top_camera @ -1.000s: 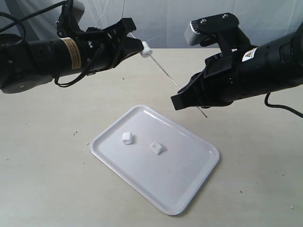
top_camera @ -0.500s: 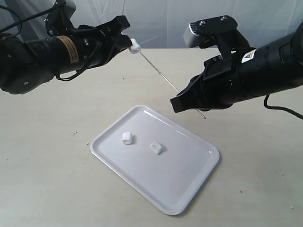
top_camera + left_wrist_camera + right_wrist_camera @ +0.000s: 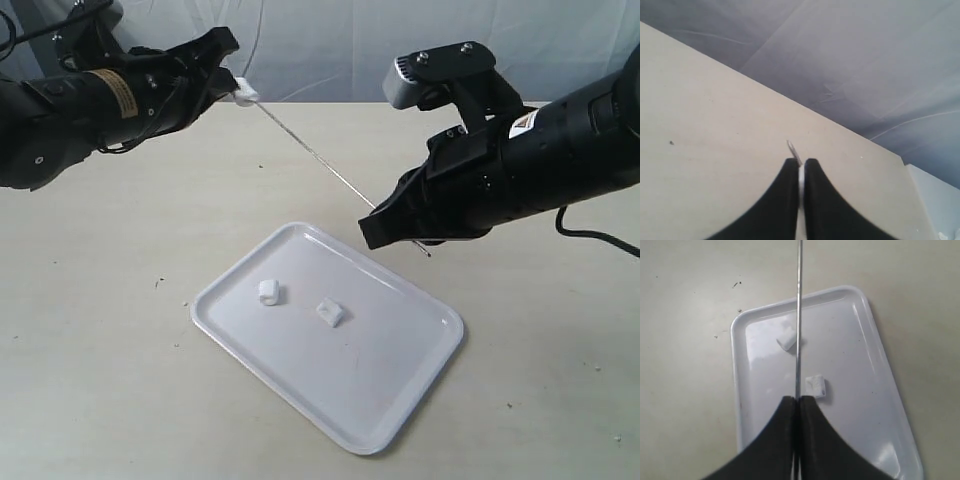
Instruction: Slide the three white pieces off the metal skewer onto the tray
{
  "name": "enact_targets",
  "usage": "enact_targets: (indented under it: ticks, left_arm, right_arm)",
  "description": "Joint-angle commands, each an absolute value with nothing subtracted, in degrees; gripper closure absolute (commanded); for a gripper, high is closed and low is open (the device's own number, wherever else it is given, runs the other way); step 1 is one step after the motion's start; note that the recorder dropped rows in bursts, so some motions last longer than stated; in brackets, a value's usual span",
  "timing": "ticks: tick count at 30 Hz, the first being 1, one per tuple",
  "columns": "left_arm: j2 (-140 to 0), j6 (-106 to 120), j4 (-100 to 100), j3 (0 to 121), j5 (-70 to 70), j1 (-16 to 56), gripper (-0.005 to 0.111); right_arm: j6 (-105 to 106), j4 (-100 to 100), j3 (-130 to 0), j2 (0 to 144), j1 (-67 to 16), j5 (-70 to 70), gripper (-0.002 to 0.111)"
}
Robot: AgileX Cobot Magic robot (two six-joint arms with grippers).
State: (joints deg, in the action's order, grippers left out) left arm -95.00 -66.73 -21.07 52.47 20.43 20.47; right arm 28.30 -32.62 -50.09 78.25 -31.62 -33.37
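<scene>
My right gripper [image 3: 378, 228] [image 3: 799, 399] is shut on the metal skewer [image 3: 315, 160] [image 3: 798, 315], which slants up to the left above the table. At its far end my left gripper [image 3: 238, 88] [image 3: 800, 162] is shut on the third white piece [image 3: 246, 95] [image 3: 801, 180], and the skewer tip [image 3: 792, 149] pokes out past the black fingers. The other two white pieces [image 3: 268, 292] [image 3: 330, 313] lie on the white tray [image 3: 400, 390], also seen as piece [image 3: 786, 341] and piece [image 3: 815, 386] on the tray [image 3: 865, 390] below the skewer.
The beige table [image 3: 100, 370] stretches around the tray, with a grey cloth backdrop [image 3: 320, 40] behind it. The bulky right arm [image 3: 540, 150] hangs over the tray's far right corner.
My left gripper has pulled up and to the left, sliding the third white piece along the skewer to its end. The right gripper has held nearly still.
</scene>
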Motion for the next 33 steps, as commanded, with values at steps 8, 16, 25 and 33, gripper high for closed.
enact_targets:
  ticks: [8,16,25,33]
  left_arm:
    - [-94.7,-65.7,-16.4,53.2,20.7,16.0,0.107]
    - [-94.7,-65.3,-16.4,53.2,21.8,14.5,0.107]
    - [-94.7,-69.9,-45.0,49.4,6.9,18.9,0.107]
    - [-95.3,-96.4,-68.2,43.9,24.5,25.2,0.107]
  right_arm:
    - [35.0,-36.7,-49.4,78.4,-31.5,-44.9,0.109]
    - [35.4,-35.9,-49.4,78.4,-31.5,-47.8,0.109]
    - [13.8,-7.3,-49.4,78.5,-31.5,-40.7,0.109]
    - [10.4,-3.0,-49.4,78.6,-31.5,-37.8,0.109]
